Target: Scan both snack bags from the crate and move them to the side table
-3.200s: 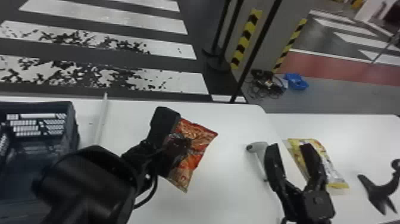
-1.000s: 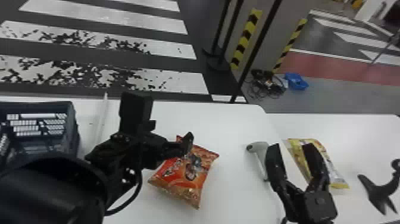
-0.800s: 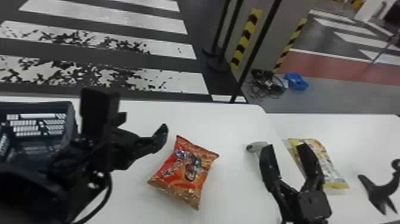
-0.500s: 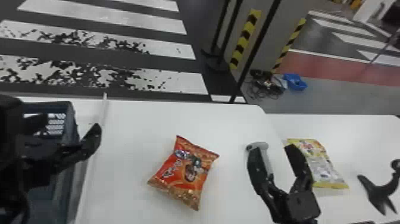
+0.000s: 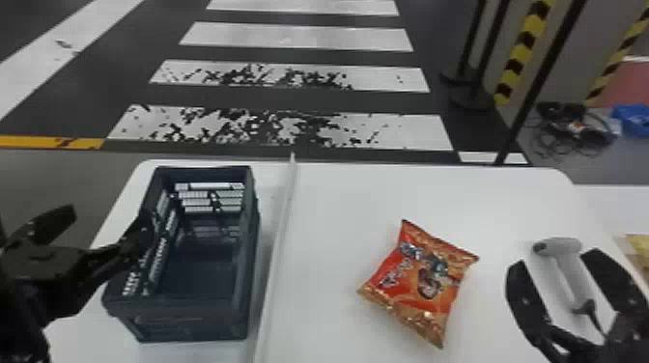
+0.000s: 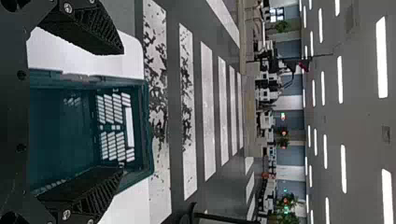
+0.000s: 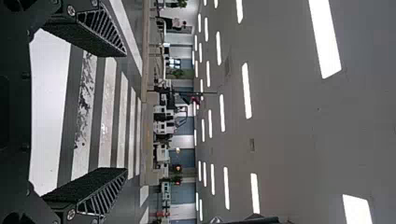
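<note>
In the head view my left gripper stands open at the crate's left side, one finger over its left wall. The dark crate has no bag visible inside. An orange-red snack bag lies on the white table, right of the crate. My right gripper is open above the table's right part, with the grey scanner lying between its fingers as seen from above. A yellow bag is cut off at the right edge. The left wrist view has my open left gripper before the crate; my open right gripper holds nothing.
A raised white strip runs along the table between crate and orange bag. The side table adjoins at the right. Behind on the floor are black posts, cables and a blue tray.
My left gripper has let go of the orange bag and moved left to the crate. The head view has turned left. The bag stayed on the table.
</note>
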`<state>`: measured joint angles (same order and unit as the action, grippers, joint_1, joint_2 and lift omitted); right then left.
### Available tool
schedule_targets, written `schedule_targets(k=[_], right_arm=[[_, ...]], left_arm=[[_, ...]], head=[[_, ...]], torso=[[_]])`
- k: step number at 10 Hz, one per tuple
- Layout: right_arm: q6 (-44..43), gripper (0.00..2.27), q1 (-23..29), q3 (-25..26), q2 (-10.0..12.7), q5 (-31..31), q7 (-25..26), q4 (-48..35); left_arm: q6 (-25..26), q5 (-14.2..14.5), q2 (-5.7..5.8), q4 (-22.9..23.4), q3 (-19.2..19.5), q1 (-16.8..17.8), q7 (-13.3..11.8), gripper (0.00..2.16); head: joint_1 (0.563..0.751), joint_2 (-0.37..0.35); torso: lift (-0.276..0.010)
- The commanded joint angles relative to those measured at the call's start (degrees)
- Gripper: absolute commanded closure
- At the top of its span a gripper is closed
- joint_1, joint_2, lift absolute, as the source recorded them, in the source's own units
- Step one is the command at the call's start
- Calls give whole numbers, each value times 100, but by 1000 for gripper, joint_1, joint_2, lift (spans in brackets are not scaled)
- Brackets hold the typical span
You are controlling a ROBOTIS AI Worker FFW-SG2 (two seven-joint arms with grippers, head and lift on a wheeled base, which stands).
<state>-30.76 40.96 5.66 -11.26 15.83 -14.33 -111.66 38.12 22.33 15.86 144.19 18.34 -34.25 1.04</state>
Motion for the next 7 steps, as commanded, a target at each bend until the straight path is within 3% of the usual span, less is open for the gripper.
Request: schedule_targets(k=[1,4,7], right_arm=[[611,117,-9,-65,-7,-308,9,-128],[3037,117,-44,-452,1,-1152,35,-857],[4847,120,53,-891,-7,-1961,150,-1684]], left_arm=[[-722,360,-21,-251,539,-319,-139,113],[-2163,404,-127,-761,662,-495,-306,113],[-2550,254,-232,-981,381,-495,-455,113]], head=[[695,76],[695,197],[695,294]], torso=[[-95],[-95],[-95]])
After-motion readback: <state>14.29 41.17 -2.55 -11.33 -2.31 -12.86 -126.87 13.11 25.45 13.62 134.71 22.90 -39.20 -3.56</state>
